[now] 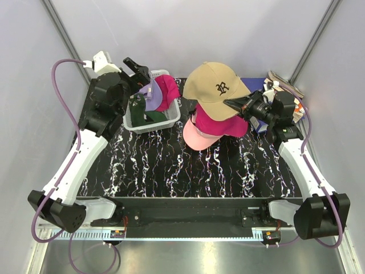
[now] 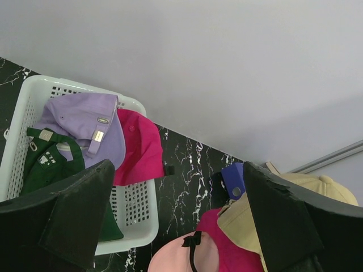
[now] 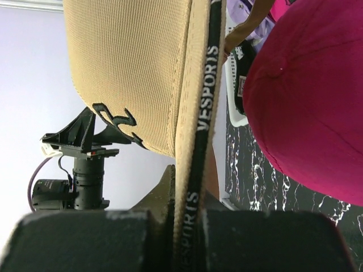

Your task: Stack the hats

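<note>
Black marbled surface (image 1: 171, 165), grey walls behind. Right pincer (image 1: 232, 104) is clamped on the rim of the tan hat (image 1: 212, 83), right of the basket (image 1: 171, 119), above a magenta hat (image 1: 225, 125) sitting on a pink hat (image 1: 197, 137). Left pincer (image 1: 138, 68) is spread apart over the basket, which holds a lavender hat (image 1: 153, 98), a second magenta hat (image 1: 168, 88) and a green hat (image 1: 138, 111).
</note>
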Robot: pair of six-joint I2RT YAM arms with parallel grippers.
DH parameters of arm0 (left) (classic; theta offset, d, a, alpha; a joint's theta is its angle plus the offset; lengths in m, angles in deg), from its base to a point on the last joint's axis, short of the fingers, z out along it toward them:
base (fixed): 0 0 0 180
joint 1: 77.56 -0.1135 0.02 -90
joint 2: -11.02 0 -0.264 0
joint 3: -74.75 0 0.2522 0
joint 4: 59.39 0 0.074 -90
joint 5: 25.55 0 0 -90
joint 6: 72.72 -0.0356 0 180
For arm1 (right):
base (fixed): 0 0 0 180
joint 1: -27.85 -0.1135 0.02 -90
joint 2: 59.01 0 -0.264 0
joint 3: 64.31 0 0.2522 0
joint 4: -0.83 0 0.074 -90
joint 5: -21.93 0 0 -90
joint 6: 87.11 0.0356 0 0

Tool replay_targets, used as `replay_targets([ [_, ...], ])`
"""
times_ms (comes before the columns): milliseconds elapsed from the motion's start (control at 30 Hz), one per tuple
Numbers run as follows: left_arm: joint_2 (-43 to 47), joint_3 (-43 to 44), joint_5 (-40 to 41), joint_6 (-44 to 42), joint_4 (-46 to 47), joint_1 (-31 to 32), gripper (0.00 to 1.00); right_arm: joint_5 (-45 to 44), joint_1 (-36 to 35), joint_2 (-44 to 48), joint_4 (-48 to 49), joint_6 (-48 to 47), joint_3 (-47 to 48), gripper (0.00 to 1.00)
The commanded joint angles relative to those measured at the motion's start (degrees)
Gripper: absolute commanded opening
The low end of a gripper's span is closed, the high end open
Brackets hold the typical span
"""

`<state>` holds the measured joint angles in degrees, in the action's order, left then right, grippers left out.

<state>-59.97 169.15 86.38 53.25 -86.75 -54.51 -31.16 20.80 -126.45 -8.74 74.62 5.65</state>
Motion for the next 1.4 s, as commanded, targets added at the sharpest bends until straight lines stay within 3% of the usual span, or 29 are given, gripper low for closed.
replay_targets([
  [0,0.93,-0.40,0.92,-1.51,2.53,-0.46,0.99,5.19,0.81,-0.41,0.39,0.26,0.31,0.00],
  [467,3.56,-3.64,2.32,-2.22,2.18,-0.55,0.99,13.01,3.09,0.72,-6.56,-0.62,-3.46,0.00],
  [1367,5.41,-6.02,3.03,-3.27,1.30,-0.55,0.99,13.11,10.47,-0.15,-7.53,-1.32,-14.45,0.00],
])
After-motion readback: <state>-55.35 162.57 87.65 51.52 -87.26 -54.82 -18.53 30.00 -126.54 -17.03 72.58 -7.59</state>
